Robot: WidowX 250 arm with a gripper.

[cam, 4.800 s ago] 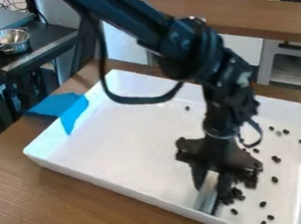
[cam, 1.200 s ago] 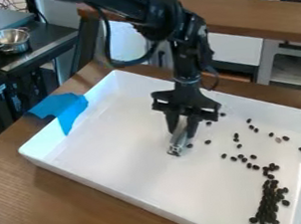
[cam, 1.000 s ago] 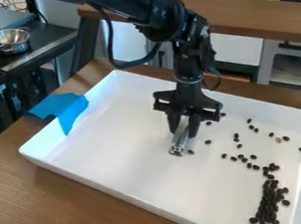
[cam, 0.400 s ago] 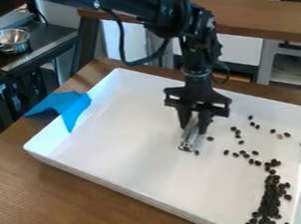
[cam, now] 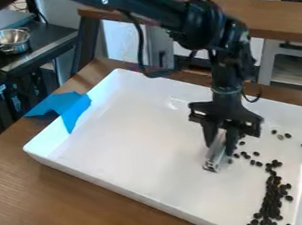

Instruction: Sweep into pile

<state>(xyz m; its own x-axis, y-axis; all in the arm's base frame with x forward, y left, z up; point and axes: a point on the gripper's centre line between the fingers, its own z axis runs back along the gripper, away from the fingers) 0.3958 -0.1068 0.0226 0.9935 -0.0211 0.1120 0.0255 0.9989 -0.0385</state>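
- One dense, uneven heap of dark beans (cam: 271,198) lies in the white tray (cam: 123,137), toward 5 o'clock of its middle; its thin tail runs up toward 3 o'clock.
- Loose beans: a few just beside the tool, more strung out between tool and heap, and a small stray group (cam: 288,135) near the 3 o'clock wall, one of them paler.
- Step in hand, judged: gathering outliers into the heap. The bulk looks collected; the fringe is still to be swept in.
- Next move, judged: keep the tool's lower end low against the tray floor and push toward 4 to 5 o'clock, taking the nearest loose beans along. The stray group would need its own pass, from 1 o'clock down to 5.
- Risk, judged: beans may slip round the tool's narrow end, or a long push may spread the heap.
- Pose: the arm (cam: 205,21) enters from 11 o'clock, bends at the wrist and hangs down over the tray, a little to 3 o'clock of its middle.
- Jaws: drawn in narrow on a silvery tool (cam: 215,153), which leans, lower end toward 7 o'clock. Whether it touches the tray floor: cannot tell.
- Tray sits on the wooden tabletop (cam: 55,204); blue cloth (cam: 66,107) over its 10 o'clock rim.
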